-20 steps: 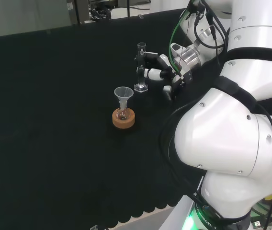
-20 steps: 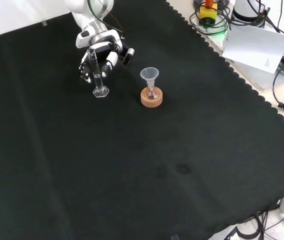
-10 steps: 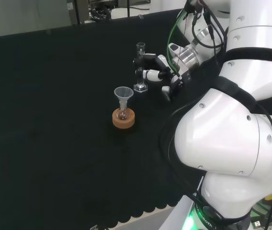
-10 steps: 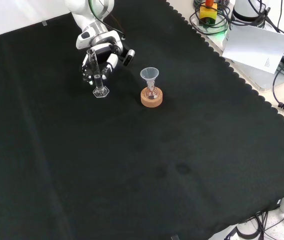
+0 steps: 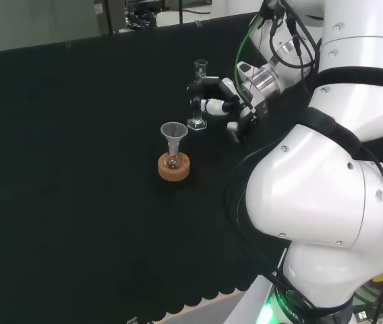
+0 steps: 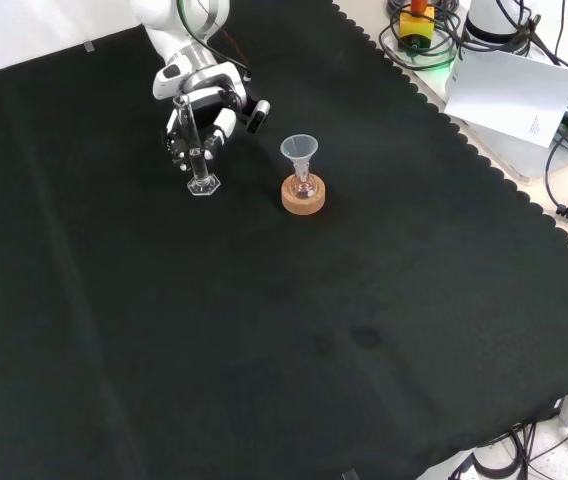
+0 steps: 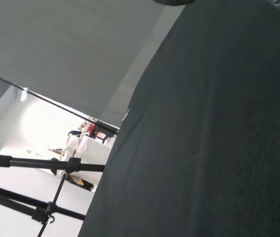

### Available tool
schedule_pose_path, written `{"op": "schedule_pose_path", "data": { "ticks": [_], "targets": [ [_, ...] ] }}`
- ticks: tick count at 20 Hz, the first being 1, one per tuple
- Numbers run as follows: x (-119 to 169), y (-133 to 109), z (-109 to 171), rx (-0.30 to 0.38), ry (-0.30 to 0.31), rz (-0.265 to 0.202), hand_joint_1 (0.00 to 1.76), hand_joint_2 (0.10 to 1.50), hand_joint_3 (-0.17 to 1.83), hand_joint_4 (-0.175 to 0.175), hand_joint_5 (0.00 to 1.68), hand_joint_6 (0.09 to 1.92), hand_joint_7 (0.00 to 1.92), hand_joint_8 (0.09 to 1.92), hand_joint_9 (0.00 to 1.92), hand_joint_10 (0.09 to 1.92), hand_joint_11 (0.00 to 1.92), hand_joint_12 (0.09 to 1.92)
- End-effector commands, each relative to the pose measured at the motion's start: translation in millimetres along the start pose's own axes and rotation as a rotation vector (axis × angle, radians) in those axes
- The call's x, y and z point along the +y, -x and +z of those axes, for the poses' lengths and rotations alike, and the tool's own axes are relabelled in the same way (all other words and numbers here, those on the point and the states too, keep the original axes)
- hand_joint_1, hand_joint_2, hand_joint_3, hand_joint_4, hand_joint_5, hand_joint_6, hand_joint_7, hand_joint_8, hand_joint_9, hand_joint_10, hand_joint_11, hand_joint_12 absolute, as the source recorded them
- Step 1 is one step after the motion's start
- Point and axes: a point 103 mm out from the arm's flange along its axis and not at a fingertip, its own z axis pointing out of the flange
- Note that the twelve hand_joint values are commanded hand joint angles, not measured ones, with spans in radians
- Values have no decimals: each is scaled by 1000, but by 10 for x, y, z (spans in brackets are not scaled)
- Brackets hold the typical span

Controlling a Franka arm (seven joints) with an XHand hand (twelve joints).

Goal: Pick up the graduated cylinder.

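The graduated cylinder [image 5: 197,91] is a thin clear tube on a hexagonal foot, standing upright on the black cloth. In the front view the graduated cylinder [image 6: 194,150] rises in front of the hand [image 6: 207,108], and its foot rests on the cloth. The black and white hand [image 5: 224,100] reaches the tube from the right in the head view. Its fingers [image 5: 203,103] are curled round the middle of the tube, with fingers [image 6: 174,132] showing on both sides of it in the front view.
A clear funnel sits in a small flask on a cork ring [image 5: 174,168], just in front of the cylinder in the head view; in the front view the cork ring [image 6: 303,196] lies to its right. White paper [image 6: 512,88] and cables lie beyond the cloth's scalloped edge.
The hand has edged left in the head view and its fingers have curled round the cylinder. The cylinder has shifted slightly with it; the flask and funnel have not moved.
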Motion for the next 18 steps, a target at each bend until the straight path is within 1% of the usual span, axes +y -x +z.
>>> {"op": "schedule_pose_path", "data": {
  "ticks": [1, 2, 3, 4, 5, 6, 7, 9, 10, 11, 12, 13, 16, 17, 18],
  "targets": [
    [-29, -24, -45, -52, 3, 9, 1260, 1213, -175, 56, 875, 709, 893, 639, 1120, 341, 946, 944],
    [-30, -43, -62, -82, 3, 12, 1258, 1218, -175, 53, 881, 709, 908, 636, 1132, 336, 959, 931],
    [-30, -68, -81, -118, -2, 11, 1252, 1200, -122, -30, 882, 859, 913, 810, 1159, 335, 982, 924],
    [-28, -98, -105, -164, -10, 8, 1248, 1183, -71, -96, 880, 984, 912, 956, 1187, 333, 1003, 920],
    [-25, -127, -126, -198, -26, 5, 1247, 1168, -39, -135, 888, 1046, 920, 1030, 1215, 331, 1021, 917],
    [-23, -149, -150, -229, -36, 3, 1249, 1152, -20, -156, 903, 1063, 936, 1053, 1245, 315, 1040, 906],
    [-24, -173, -178, -263, -47, -2, 1253, 1139, -9, -167, 921, 1056, 955, 1048, 1276, 287, 1057, 893],
    [-27, -231, -238, -333, -67, -8, 1339, 1095, 6, -174, 966, 995, 915, 1063, 1217, 599, 1080, 871],
    [-27, -257, -261, -356, -78, -8, 1362, 1086, 4, -175, 977, 979, 903, 1067, 1196, 690, 1085, 868],
    [-27, -287, -285, -389, -90, -8, 1374, 1081, 2, -175, 987, 965, 900, 1066, 1188, 734, 1089, 869],
    [-30, -338, -332, -442, -111, -4, 1381, 1078, 1, -175, 993, 957, 899, 1063, 1185, 755, 1091, 869],
    [-33, -366, -355, -468, -121, -4, 1384, 1076, 0, -175, 997, 952, 900, 1060, 1184, 765, 1093, 870],
    [-50, -432, -404, -518, -137, -1, 1387, 1074, -1, -175, 1002, 946, 905, 1053, 1185, 770, 1095, 870],
    [-59, -457, -418, -536, -142, 2, 1345, 1079, -2, -175, 1009, 939, 958, 1004, 1206, 681, 1098, 868],
    [-72, -485, -431, -556, -149, 4, 1312, 1084, -1, -175, 1013, 935, 1001, 965, 1247, 555, 1103, 860]
  ]
}}
